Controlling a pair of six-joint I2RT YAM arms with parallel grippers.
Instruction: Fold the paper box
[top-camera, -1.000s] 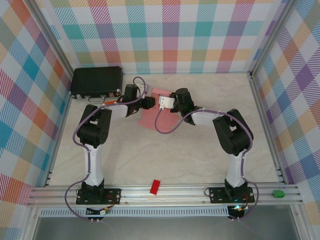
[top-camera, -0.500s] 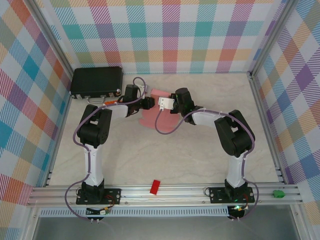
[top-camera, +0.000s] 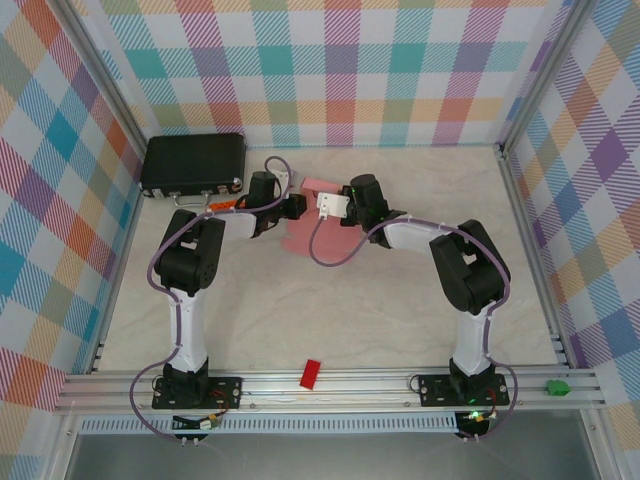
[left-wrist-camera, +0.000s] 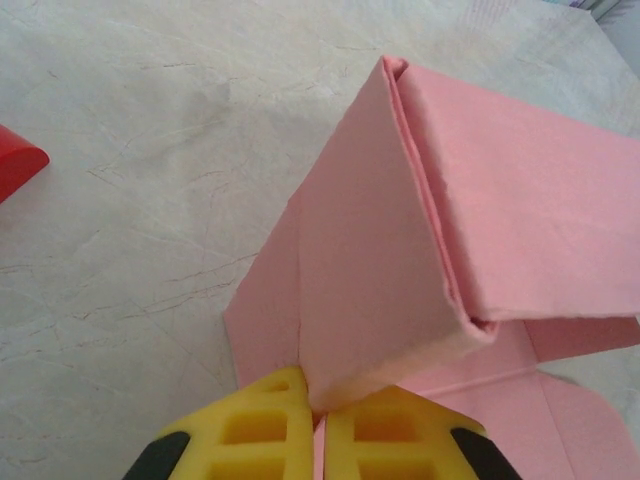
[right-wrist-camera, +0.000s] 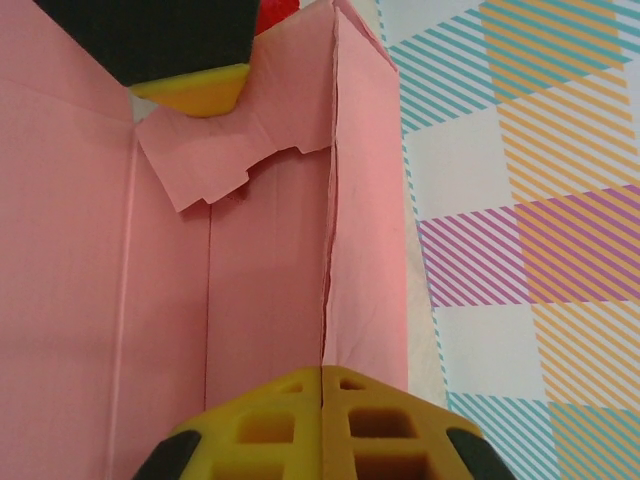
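Bimanual pinch on the paper box (top-camera: 298, 238), which sits at the far middle of the table (top-camera: 380, 300), just right of the black case (top-camera: 193, 163). Left gripper (top-camera: 296, 206): its yellow pads (left-wrist-camera: 270, 425) are closed on the lower corner of a raised, doubled-over pink panel, probably to keep that wall standing while the crease sets. Right gripper (top-camera: 322, 203): pads (right-wrist-camera: 385, 420) pressed together on the edge of a neighbouring upright wall, seemingly to hold the adjoining side square to the first. In the right wrist view a jagged tab (right-wrist-camera: 215, 165) lies folded inward against the wall, just below the left arm's finger (right-wrist-camera: 195, 95). The box is partly erected; flat flaps (left-wrist-camera: 560, 410) spread on the table beside the raised panels, so folding appears unfinished. Surface: pale, faintly veined, marble-like and matt. Enclosure: walls (top-camera: 340, 70) of pastel plaid on three sides, aluminium rails (top-camera: 330, 392) along the edges. A small red block (top-camera: 310, 373) rests near the front rail, well apart from the work.
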